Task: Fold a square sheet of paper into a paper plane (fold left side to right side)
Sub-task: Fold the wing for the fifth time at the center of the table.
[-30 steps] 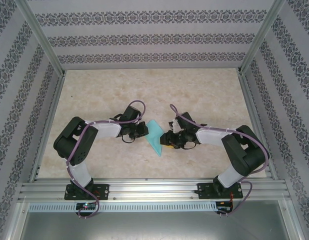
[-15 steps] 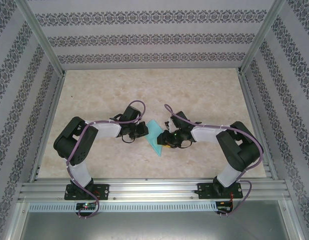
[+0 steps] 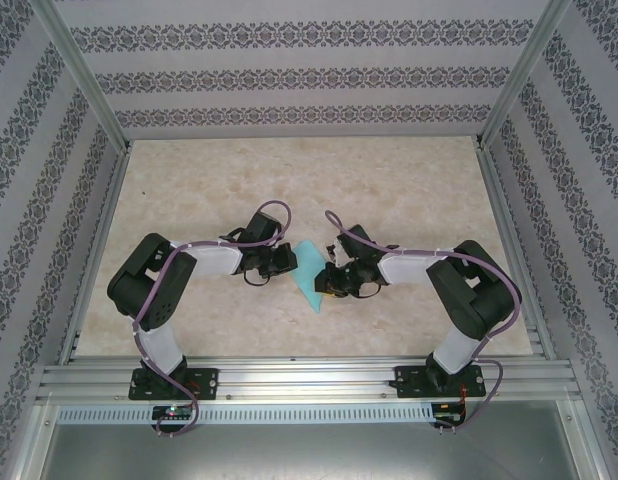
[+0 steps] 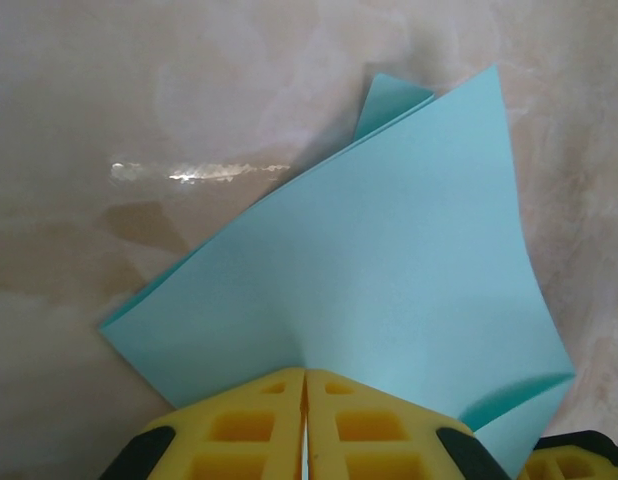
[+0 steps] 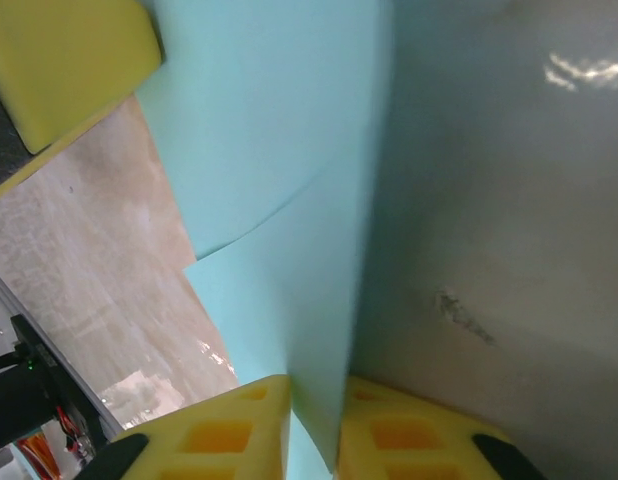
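The paper (image 3: 309, 268) lies near the middle of the table (image 3: 409, 180), between my two grippers. It is a folded turquoise shape with its narrow end toward the near edge. My left gripper (image 3: 289, 265) is at its left edge and my right gripper (image 3: 329, 283) at its right edge, so both arms reach inward and almost face each other.

In the left wrist view my yellow fingers (image 4: 249, 430) are pressed together with only a thin line between them, and the edge of the paper is clamped there. From this grip the sheet spreads away in layers, and one more flap shows behind its top. It covers much of the table in front of this camera. At the bottom right corner a black and yellow part comes in just beside the paper; I cannot tell what it belongs to.

In the right wrist view my jaws stand narrow and a folded edge of the paper passes between them. I cannot tell if the pads really press it. The sheet stands close before the lens and hides what is behind it. A yellow finger of the left gripper is at the top left, against the paper. To the right is a grey shiny surface that I cannot name.

Around the table are patterned walls (image 3: 309, 80), a metal rail (image 3: 309, 378) at the near edge, and purple cables (image 3: 274, 208) on my arms.
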Available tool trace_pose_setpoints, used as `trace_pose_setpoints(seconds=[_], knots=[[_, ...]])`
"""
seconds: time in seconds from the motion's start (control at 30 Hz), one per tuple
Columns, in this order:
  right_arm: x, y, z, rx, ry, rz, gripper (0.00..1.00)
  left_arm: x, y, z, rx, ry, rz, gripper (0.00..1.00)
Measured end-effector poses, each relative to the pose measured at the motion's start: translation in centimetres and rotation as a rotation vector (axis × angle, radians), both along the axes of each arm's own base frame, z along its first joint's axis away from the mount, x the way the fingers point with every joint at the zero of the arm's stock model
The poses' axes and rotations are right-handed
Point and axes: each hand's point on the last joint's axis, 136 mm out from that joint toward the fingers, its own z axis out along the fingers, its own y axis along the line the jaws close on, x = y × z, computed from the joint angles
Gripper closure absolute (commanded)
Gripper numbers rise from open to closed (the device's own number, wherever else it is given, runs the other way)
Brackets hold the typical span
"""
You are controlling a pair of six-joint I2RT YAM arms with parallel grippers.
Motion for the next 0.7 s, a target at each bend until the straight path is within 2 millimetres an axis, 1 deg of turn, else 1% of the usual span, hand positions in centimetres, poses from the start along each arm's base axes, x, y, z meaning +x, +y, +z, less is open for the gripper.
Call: trace_pose_setpoints(seconds=[0.17, 0.27, 0.33, 0.47, 0.57, 0.63, 0.7], knots=[[0.1, -0.1, 0.0, -0.005, -0.003, -0.007, 0.92, 0.0, 0.1, 0.3, -0.017, 0.005, -0.005, 0.81], [0.3, 0.0, 0.0, -0.005, -0.008, -0.010, 0.94, 0.2, 0.5, 1.3, -0.028, -0.004, -0.004, 0.76], [0.4, 0.0, 0.0, -0.002, -0.014, -0.013, 0.95, 0.6, 0.7, 2.8, -0.045, -0.027, -0.002, 0.73], [0.9, 0.1, 0.2, 0.008, -0.041, -0.030, 0.96, 1.8, 1.4, 7.0, -0.090, -0.111, 0.015, 0.71], [1.0, 0.0, 0.2, 0.017, -0.049, -0.052, 0.96, 1.8, 1.5, 10.0, -0.131, -0.168, 0.008, 0.70], [1.1, -0.1, 0.3, 0.019, -0.057, -0.070, 0.96, 1.4, 1.2, 11.3, -0.163, -0.187, -0.006, 0.70], [1.5, -0.3, 0.6, 0.022, -0.069, -0.088, 0.96, 0.9, 0.8, 11.8, -0.200, -0.191, -0.022, 0.70]])
